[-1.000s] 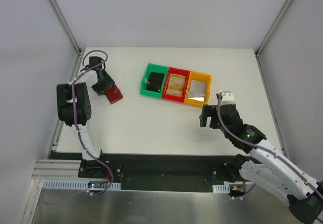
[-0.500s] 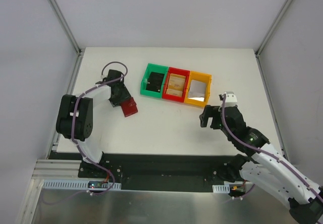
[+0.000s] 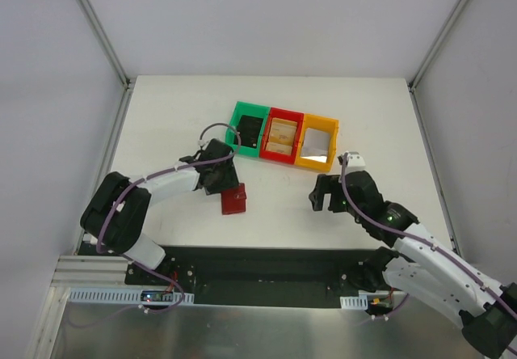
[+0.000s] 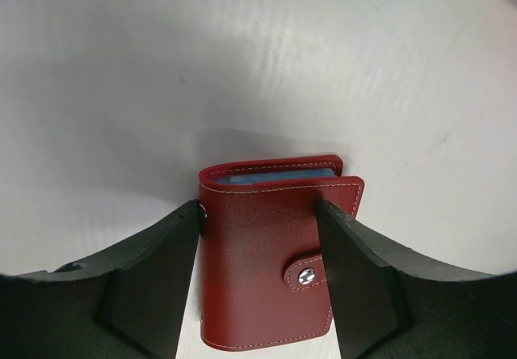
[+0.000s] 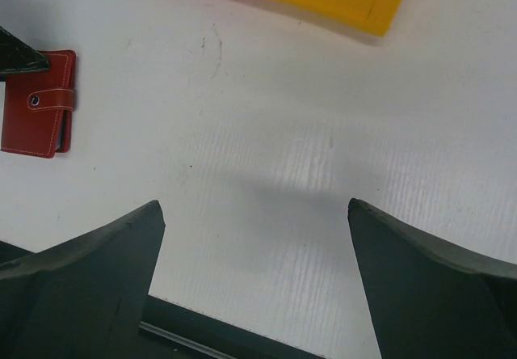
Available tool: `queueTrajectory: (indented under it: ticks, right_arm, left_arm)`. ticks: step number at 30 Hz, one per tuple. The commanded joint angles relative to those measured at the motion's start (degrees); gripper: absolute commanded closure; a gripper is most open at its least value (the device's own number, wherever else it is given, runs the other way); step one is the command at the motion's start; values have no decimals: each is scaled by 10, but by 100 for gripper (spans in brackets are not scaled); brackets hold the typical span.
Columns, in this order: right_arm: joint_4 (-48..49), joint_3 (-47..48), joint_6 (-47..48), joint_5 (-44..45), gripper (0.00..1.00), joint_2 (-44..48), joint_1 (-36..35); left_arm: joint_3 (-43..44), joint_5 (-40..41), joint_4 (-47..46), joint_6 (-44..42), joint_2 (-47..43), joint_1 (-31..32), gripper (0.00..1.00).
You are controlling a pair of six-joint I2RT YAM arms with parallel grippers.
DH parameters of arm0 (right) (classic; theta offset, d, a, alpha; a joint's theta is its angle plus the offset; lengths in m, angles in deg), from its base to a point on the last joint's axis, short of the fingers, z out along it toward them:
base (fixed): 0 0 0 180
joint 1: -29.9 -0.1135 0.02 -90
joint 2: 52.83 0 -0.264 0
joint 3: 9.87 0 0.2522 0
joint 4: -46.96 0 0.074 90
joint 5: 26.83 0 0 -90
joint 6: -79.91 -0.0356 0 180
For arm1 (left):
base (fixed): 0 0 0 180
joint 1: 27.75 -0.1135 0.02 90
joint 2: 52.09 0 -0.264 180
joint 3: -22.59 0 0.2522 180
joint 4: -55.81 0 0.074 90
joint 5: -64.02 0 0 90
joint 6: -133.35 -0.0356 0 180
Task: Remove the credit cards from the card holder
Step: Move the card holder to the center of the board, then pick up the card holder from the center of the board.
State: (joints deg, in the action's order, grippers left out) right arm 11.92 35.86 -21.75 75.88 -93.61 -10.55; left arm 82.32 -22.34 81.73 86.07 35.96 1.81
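While the left gripper (image 4: 257,213) has it: the card holder (image 4: 271,254) is pinched across its two side edges, strap (image 4: 307,274) on top and snapped shut.
Card holder spot: toward the near edge of the table (image 3: 363,116), on the robot's side of the green bin (image 3: 247,130). It looks flat on the surface, but I can't swear it isn't slightly lifted.
Right gripper (image 5: 254,207): fingers spread wide, holding nothing, over bare table near the yellow bin (image 3: 318,142), well apart from the holder.
Cards: only a thin blue edge (image 4: 271,175) shows at the far end, so none are out yet.
Step in hand (my guess): park the holder where both arms reach, then pop the snap.
How I'd do it: squeeze on the sides only. One finger sits right beside the strap, so don't trap it. Bring the right gripper in, catch the strap's free end and peel it upward.
Watch out: too hard and the cover bows, too soft and it skids.
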Motion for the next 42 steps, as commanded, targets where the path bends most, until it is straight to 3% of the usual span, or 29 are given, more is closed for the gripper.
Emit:
queueTrajectory:
  ticks: [1, 10, 11, 12, 17, 28, 42]
  right_arm:
    - [29, -6, -24, -27, 1, -22, -8]
    - [66, 5, -41, -54, 2, -65, -17]
    - [76, 8, -42, -61, 2, -77, -21]
    - [88, 14, -44, -70, 2, -97, -27]
    - [141, 60, -50, -99, 1, -208, -65]
    - [288, 134, -129, -181, 25, -443, -75]
    - [305, 244, -137, -188, 36, -606, -97]
  left_arm:
    - [-25, -14, 31, 33, -7, 37, 39]
    - [10, 15, 75, 3, -161, 37, 13]
    - [9, 17, 81, 4, -177, 37, 1]
    - [3, 20, 84, 6, -190, 37, 1]
    - [-70, 16, 82, 27, -237, 18, 12]
    - [-171, -53, -30, 47, -254, -18, 53]
    - [-185, -98, -109, 50, -177, -38, 54]
